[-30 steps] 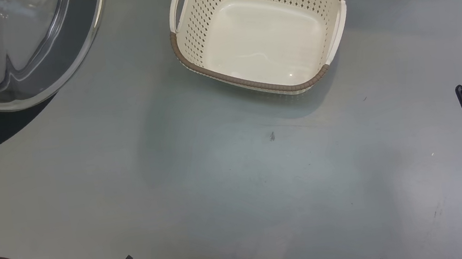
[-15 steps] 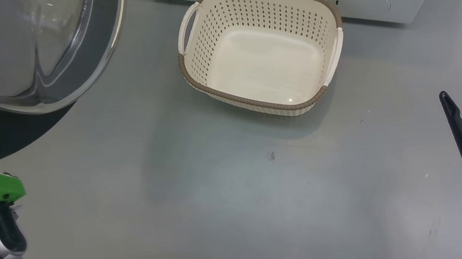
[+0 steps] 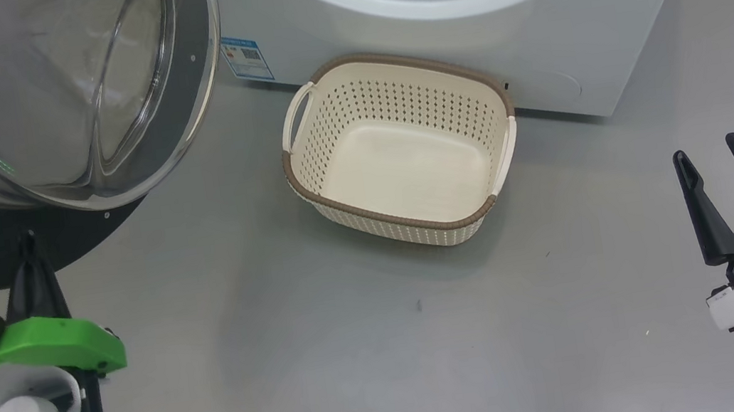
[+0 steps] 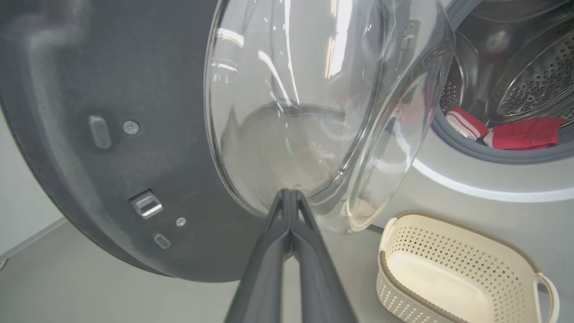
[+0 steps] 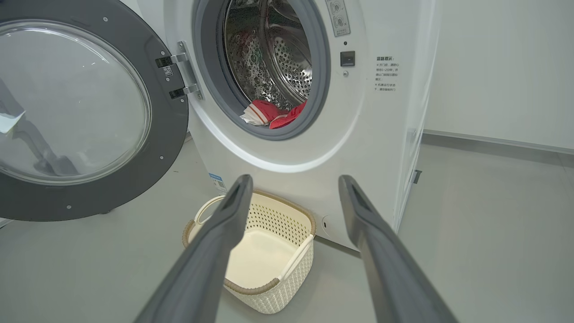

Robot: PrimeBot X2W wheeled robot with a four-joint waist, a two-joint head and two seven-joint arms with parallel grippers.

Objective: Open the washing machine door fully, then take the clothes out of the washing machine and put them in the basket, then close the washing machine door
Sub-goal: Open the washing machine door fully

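Grey floor (image 3: 359, 351) runs up to the washing machine (image 5: 367, 134) on the far side; the washing machine door (image 5: 170, 134) hangs swung out to the left, inner side and glass bowl facing the room, and looks about as wide as it will go; the clothes (image 5: 273, 114) lie in a low red heap on the lower lip of the gasket (image 5: 323, 76), long axis across the mouth; the basket (image 3: 395, 101) sits empty on the floor just beside the machine's front, below the opening. The left gripper (image 4: 290, 197) is clenched on nothing, tips close to the bowl's lower edge; whether they touch it I cannot tell. The right gripper (image 3: 707, 147) stands released, fingers spread, well back on the right; from it the clothes lie ahead and above, past the basket, so it seems the nearer arm for the reach; open room lies over the basket, with the gasket and the door's edge to avoid.
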